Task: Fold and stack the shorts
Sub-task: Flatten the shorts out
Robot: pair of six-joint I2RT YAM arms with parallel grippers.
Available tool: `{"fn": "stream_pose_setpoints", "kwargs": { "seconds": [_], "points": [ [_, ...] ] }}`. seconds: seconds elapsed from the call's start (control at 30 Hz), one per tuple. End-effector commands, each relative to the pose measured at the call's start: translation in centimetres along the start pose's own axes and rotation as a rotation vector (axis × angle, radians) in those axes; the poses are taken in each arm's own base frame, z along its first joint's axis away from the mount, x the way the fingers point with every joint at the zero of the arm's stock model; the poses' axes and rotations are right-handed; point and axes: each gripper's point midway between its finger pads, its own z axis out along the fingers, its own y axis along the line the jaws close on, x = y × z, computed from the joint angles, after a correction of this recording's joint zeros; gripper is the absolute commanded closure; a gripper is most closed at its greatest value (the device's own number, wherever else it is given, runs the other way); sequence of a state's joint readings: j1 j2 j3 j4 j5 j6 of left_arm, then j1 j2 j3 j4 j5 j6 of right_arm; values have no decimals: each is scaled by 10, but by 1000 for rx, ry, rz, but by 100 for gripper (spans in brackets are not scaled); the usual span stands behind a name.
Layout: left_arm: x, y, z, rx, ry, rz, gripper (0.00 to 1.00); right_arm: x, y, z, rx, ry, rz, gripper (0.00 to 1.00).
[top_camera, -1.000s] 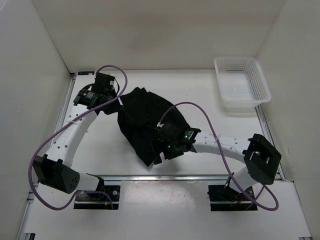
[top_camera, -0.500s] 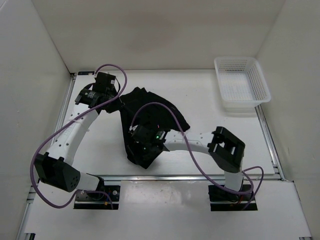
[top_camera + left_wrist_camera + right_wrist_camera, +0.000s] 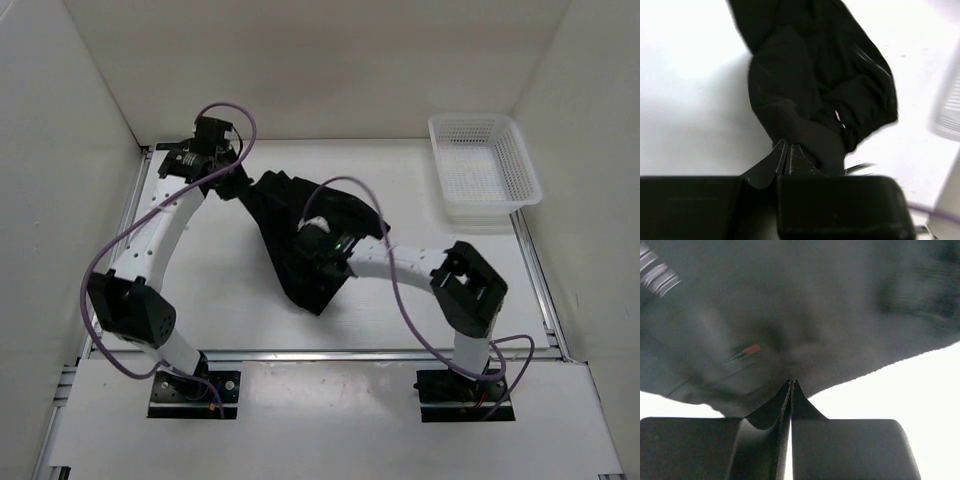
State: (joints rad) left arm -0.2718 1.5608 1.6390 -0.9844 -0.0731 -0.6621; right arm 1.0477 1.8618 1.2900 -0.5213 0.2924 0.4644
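The black shorts (image 3: 285, 222) lie crumpled on the white table, stretched from the back left toward the near middle. My left gripper (image 3: 238, 182) is shut on their back-left corner; in the left wrist view the jaws (image 3: 787, 146) pinch a fold of the shorts (image 3: 815, 85). My right gripper (image 3: 308, 258) sits over the middle of the cloth, shut on it. In the right wrist view the closed tips (image 3: 791, 383) bite the edge of the shorts (image 3: 805, 305), close to a small red label mark (image 3: 751, 349).
A white mesh basket (image 3: 485, 170) stands at the back right, apart from the cloth, and shows as a blur at the right edge of the left wrist view (image 3: 947, 110). White walls close the table on three sides. Purple cables loop over both arms.
The right gripper has gone from open to shut on the shorts after sweeping left and then back toward the middle. The left arm has pulled its corner farther back, stretching the cloth.
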Motion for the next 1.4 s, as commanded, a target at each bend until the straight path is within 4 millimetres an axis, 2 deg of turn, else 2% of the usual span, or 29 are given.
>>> {"fn": "stream_pose_setpoints", "kwargs": {
  "seconds": [0.0, 0.03, 0.1, 0.13, 0.17, 0.2, 0.23, 0.3, 0.33, 0.37, 0.43, 0.47, 0.5, 0.53, 0.57, 0.6, 0.63, 0.67, 0.7, 0.73, 0.77, 0.8, 0.87, 0.9, 0.97, 1.07, 1.27, 1.33, 1.37],
  "points": [
    [-40, -44, -20, 170, -69, -1, 90, -66, -101, -55, 173, -184, 123, 100],
    [-43, -51, -22, 196, -67, 0, 90, -84, -124, -67, 191, -229, 172, 100],
    [-45, -55, -26, 212, -69, -20, 90, -95, -147, -92, 211, -272, 190, 100],
    [-43, -52, -35, 219, -77, -20, 90, -97, -148, -98, 207, -288, 193, 100],
    [-37, -48, -38, 215, -70, -31, 90, -97, -149, -109, 205, -302, 184, 100],
    [-13, -37, -27, 169, -24, -41, 90, -92, -150, -109, 206, -298, 183, 100],
    [-4, -28, -38, 154, -42, -47, 87, -75, -152, -101, 216, -259, 173, 100],
    [31, -17, -32, 136, 2, -38, 62, -53, -139, -92, 183, -216, 188, 100],
    [61, 14, -21, 55, 41, -45, 16, -41, -134, -88, 165, -194, 192, 96],
    [73, 29, -16, 13, 52, -42, 0, -16, -131, -78, 161, -140, 192, 88],
    [84, 51, -14, -51, 45, -37, 0, 5, -112, -70, 84, -96, 237, 74],
    [75, 60, -19, -94, -4, -17, 0, 22, -108, -66, 55, -64, 256, 54],
    [69, 55, -25, -93, -32, 20, 4, 27, -101, -65, 21, -56, 298, 44],
    [49, 43, -39, -68, -98, 74, 12, 28, -95, -66, -16, -66, 322, 36],
    [41, 40, -33, -104, -119, 121, 36, 33, -89, -70, -73, -57, 352, 22],
    [38, 34, -31, -118, -115, 169, 48, 32, -87, -72, -103, -57, 408, 17],
    [28, 13, -38, -101, -138, 217, 58, 27, -82, -75, -146, -73, 440, 15],
    [32, 14, -13, -196, -98, 279, 66, 28, -80, -77, -186, -76, 478, 13],
    [41, 18, -6, -256, -48, 333, 69, 29, -72, -79, -231, -70, 501, 11],
    [46, 12, 4, -277, -22, 375, 63, 29, -60, -81, -306, -41, 557, 9],
    [59, 2, 27, -309, 31, 436, 49, 21, -53, -85, -355, -66, 579, 8],
    [69, 1, 37, -329, 68, 465, 36, 24, -48, -83, -383, -52, 603, 8],
    [95, -7, 58, -325, 148, 528, 19, 18, -36, -76, -444, -29, 665, 8],
    [115, -3, 73, -341, 212, 554, 19, 20, -33, -72, -453, -14, 682, 8],
    [127, -3, 86, -344, 232, 551, 19, 15, -28, -64, -468, -4, 721, 8],
    [142, 15, 94, -386, 253, 544, 22, 11, -22, -56, -491, 13, 750, 9],
    [149, 44, 115, -454, 294, 515, 24, 11, -12, -28, -500, 83, 776, 14],
    [153, 53, 121, -475, 311, 513, 28, 16, -11, -16, -480, 115, 782, 17],
    [156, 56, 121, -482, 315, 504, 37, 8, -8, -16, -479, 101, 774, 18]
  ]
}}
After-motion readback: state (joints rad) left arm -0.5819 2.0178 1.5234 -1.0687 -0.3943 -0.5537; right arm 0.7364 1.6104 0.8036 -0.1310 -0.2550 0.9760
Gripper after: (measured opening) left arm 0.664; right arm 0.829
